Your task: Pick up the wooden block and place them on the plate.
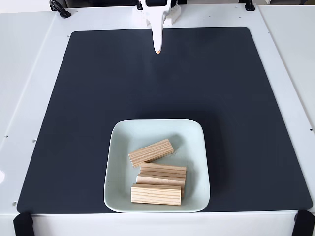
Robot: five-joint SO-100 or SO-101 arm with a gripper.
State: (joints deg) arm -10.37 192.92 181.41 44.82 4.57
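- Table [29, 73] surface is white and runs along the left side of the fixed view, with a small black clamp [60, 9] at its far left corner and a black strap [22, 223] at the near left corner.
- Mat [98, 98], dark and nearly square, covers most of the table and lies flat.
- Plate [117, 147], square with rounded corners and a raised rim, pale mint-white, sits on the near half of the mat, a little right of the mat's left half and close to its front edge.
- Four wooden blocks lie inside the plate: one block [151, 153] is angled, its right end pointing up toward the far rim; a second block [163, 170] lies level just below it; a third block [160, 181] is tucked partly under the others; the fourth block [156, 194] lies nearest the front rim, its striped side facing the camera.
- Gripper [157, 49] hangs at the top centre, over the far edge of the mat, well apart from the plate; it looks like a white tapering shape with an orange tip, and from this angle I cannot tell whether the fingers are spread or pressed together. It holds nothing.
- Another black strap [303, 222] sits at the near right corner of the table.
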